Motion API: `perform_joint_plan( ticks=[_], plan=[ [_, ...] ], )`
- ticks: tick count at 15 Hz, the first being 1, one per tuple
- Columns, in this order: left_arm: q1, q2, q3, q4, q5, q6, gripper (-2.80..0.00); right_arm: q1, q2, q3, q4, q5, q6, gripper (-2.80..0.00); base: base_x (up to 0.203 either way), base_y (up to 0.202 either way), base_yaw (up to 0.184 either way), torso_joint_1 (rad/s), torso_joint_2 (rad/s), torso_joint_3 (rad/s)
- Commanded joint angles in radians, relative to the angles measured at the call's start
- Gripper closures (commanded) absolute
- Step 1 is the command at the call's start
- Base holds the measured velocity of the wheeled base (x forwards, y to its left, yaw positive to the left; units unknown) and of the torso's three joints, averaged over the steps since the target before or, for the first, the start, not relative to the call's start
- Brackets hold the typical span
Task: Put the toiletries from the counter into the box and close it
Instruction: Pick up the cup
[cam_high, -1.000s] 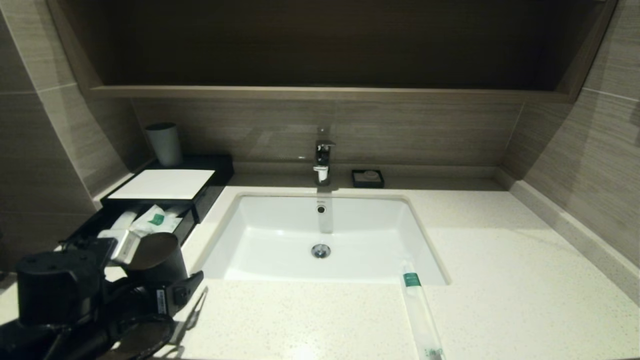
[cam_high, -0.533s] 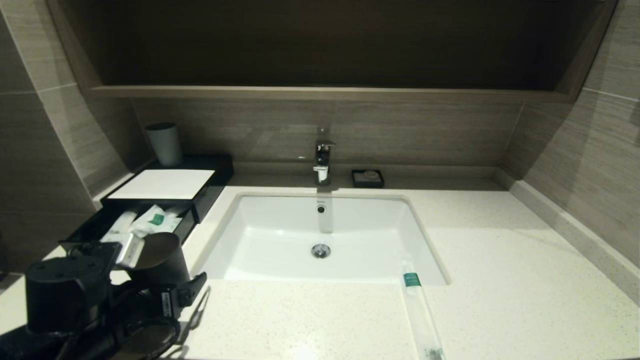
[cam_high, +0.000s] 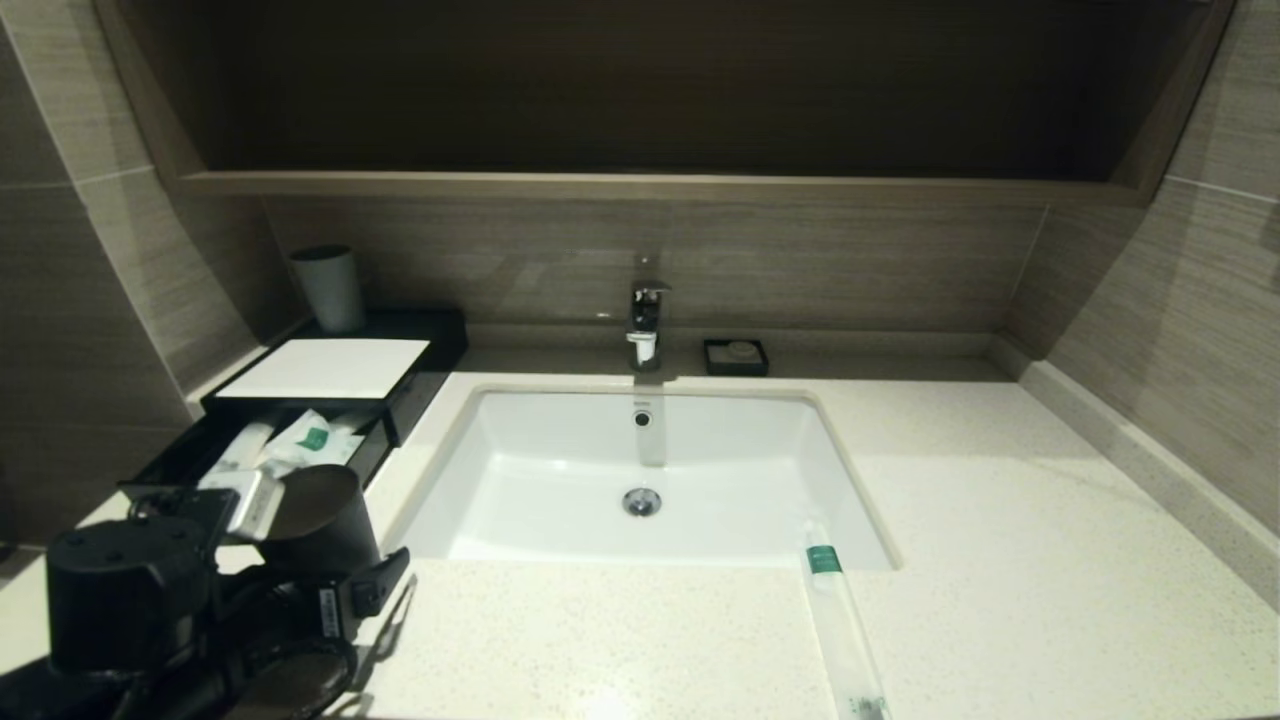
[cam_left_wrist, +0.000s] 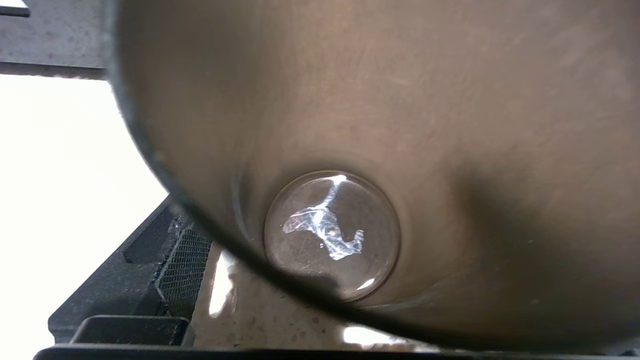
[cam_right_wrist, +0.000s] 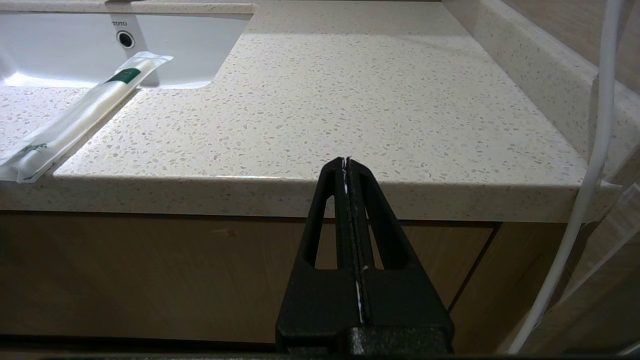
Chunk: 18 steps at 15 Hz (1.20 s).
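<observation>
Counter (cam_high: 1000, 520), cream and speckled, spread ahead of the left pincer (cam_high: 300, 545) and far off to its right. White sink (cam_high: 560, 470) sunk into it, just to the right of that pincer and slightly beyond. Faucet (cam_high: 645, 320) past the sink at the back wall, with a small black soap dish (cam_high: 735, 357) beside it, both well away from the pincer.

Box (cam_high: 430, 345), low and black with a white top panel, directly beyond the left pincer and close to it. Front drawer (cam_high: 175, 455) pulled out toward the pincer. Pale cup (cam_high: 328, 288) upright at the box's far end.

Left pincer low at the near left of the counter, spread wide and clamped around a dark cup (cam_high: 320, 515), tilted with its mouth back toward the wrist. In the left wrist view, only the cup's inside, plus one finger pad (cam_left_wrist: 182, 272) outside its wall.

Right pincer (cam_right_wrist: 346, 162) pressed closed, empty, parked below the counter's front edge.

Several sachets (cam_high: 310, 440) lying in the drawer, just beyond the left pincer, one green label face up. One long sachet (cam_high: 840, 630) on the counter well to the right of the left pincer, ahead and left of the right one, green-labelled end poking over the sink's rim.
</observation>
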Motion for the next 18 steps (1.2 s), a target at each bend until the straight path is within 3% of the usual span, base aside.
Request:
perform_joint_plan(
  ticks=[1, 18],
  plan=[
    [0.000, 0.002, 0.006, -0.019, 0.004, -0.001, -2.80, 0.000, 0.000, 0.000, 0.000, 0.000, 0.000, 0.00, 0.000, 0.000, 0.000, 0.000, 0.00, 0.000],
    [0.000, 0.009, 0.007, -0.023, 0.007, 0.003, -2.80, 0.000, 0.000, 0.000, 0.000, 0.000, 0.000, 0.00, 0.000, 0.000, 0.000, 0.000, 0.00, 0.000]
  ],
)
